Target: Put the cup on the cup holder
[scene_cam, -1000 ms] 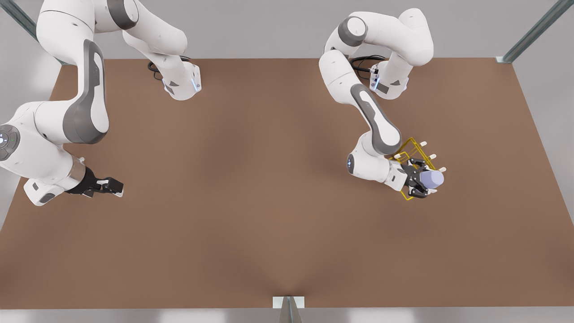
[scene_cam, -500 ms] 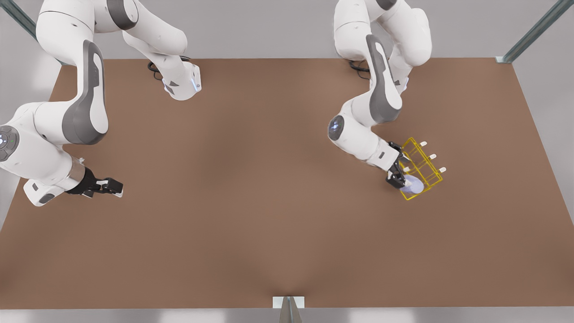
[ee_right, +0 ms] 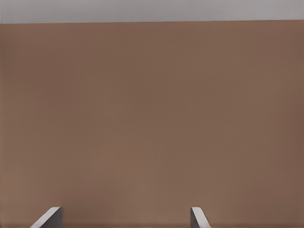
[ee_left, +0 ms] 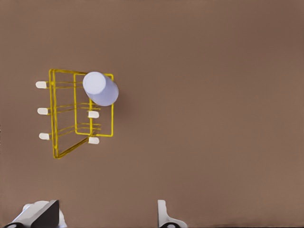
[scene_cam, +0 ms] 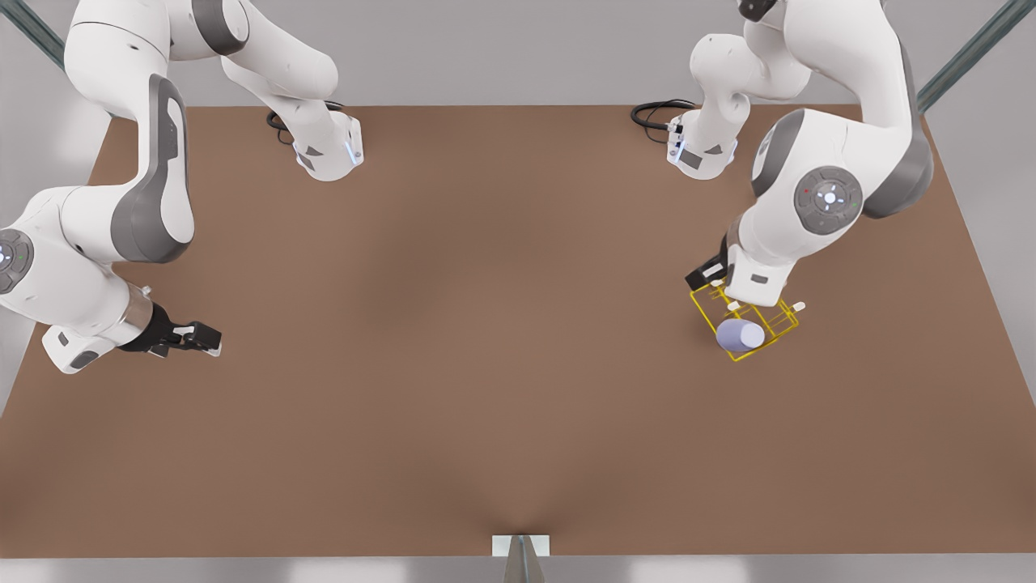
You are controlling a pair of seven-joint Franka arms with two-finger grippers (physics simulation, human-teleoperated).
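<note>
A plain brown bench [scene_cam: 486, 364] lies mostly bare in the front view. Near its right edge, the lavender cup [scene_cam: 740, 334] sits on the yellow wire cup holder [scene_cam: 777, 324]. The left wrist view shows the left hand [ee_left: 107, 216] spread wide above them. The right hand [ee_right: 126, 216] is wide, empty.

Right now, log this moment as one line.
cup: on cup holder, released | left gripper: above, fingers open | right gripper: waiting, open
</note>
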